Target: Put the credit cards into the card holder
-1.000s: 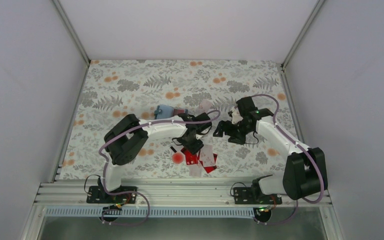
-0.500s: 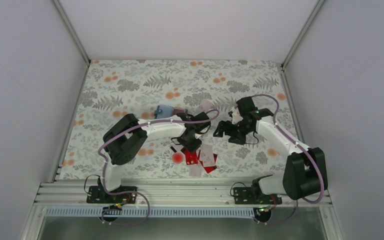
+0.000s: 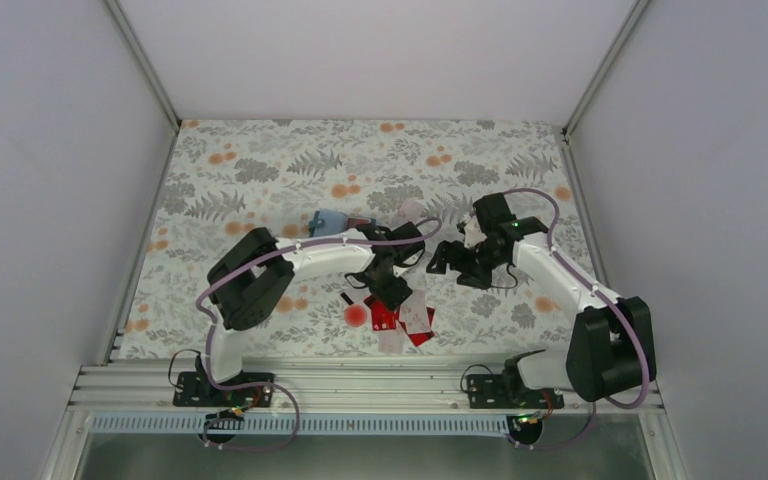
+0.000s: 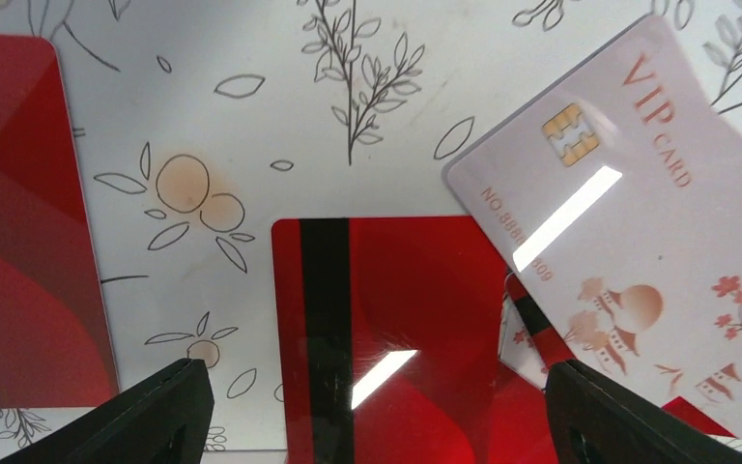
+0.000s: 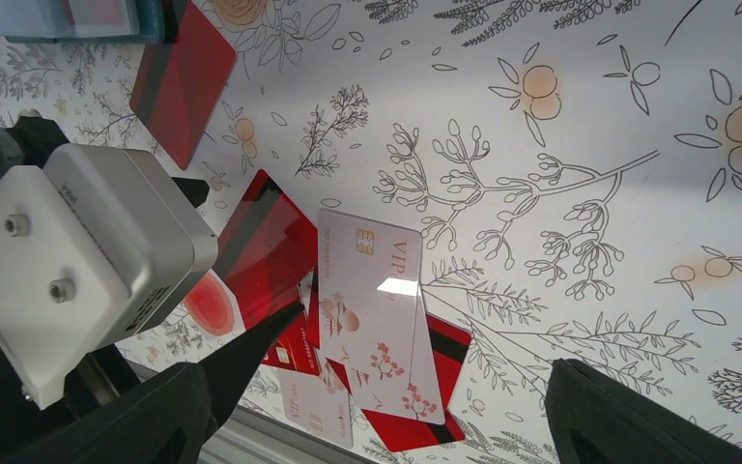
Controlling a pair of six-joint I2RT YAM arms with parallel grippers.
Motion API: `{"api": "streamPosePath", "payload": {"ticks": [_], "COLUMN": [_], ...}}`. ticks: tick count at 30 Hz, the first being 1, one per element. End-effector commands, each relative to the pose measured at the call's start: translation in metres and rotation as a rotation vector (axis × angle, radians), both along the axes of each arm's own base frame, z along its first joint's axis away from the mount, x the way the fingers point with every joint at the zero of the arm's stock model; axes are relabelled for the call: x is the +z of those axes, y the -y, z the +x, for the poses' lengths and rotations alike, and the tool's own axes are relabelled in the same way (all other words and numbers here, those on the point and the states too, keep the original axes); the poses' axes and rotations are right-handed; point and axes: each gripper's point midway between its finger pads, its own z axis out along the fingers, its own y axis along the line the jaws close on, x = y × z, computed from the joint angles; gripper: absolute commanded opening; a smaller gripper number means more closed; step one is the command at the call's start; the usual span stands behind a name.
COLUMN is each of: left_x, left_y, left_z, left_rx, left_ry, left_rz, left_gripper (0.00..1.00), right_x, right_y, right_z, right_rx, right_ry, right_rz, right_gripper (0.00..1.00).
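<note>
**Top view.** The left end effector [image 3: 393, 291] hangs over the loose credit cards [image 3: 412, 318] at the 6 o'clock edge of the surface [image 3: 260, 160]. Over the last second it has only nudged a little toward 3 o'clock. The cards lie as they did, and none is lifted. The card holder [image 3: 330, 221] lies at about 11 o'clock from the pile, partly behind the left arm and with a red card right against it. A round red blob [image 3: 356, 314] lies just beside the pile at 9 o'clock.

**Left wrist view.** The fingers stand wide apart. A red card [image 4: 386, 329] with a black stripe lies flat between them. A white VIP card [image 4: 628, 232] overlaps its 3 o'clock edge.

**Right wrist view.** The right end effector [image 5: 377, 411], its fingers apart and holding nothing, looks down at the same pile from about 1 o'clock.

**Reading.** The small shift looks like alignment on the striped card. The pick is not yet made, and the overlapping VIP card may be dragged along.
</note>
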Motion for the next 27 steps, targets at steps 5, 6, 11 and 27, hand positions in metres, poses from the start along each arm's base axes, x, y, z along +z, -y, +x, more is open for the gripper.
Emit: {"api": "streamPosePath", "payload": {"ticks": [5, 6, 11, 27], "left_x": [-0.002, -0.005, -0.025, -0.046], "left_y": [0.007, 0.006, -0.001, -0.023], "left_z": [-0.003, -0.003, -0.008, -0.007], "left_rx": [-0.033, -0.034, -0.039, -0.014], "left_ry": [-0.022, -0.023, -0.048, -0.045], "left_rz": [0.009, 0.017, 0.057, 0.120], "left_gripper": [0.87, 0.87, 0.84, 0.69], "right_x": [0.010, 0.010, 0.011, 0.012], "right_y": [-0.001, -0.001, 0.001, 0.001], "right_z": [-0.002, -0.002, -0.002, 0.005], "right_rx": [0.005, 0.006, 0.009, 0.023], "right_ry": [0.033, 0.035, 0.039, 0.042], "right_rz": [0.011, 0.009, 0.001, -0.015], "right_gripper": [0.88, 0.88, 0.89, 0.89]}}
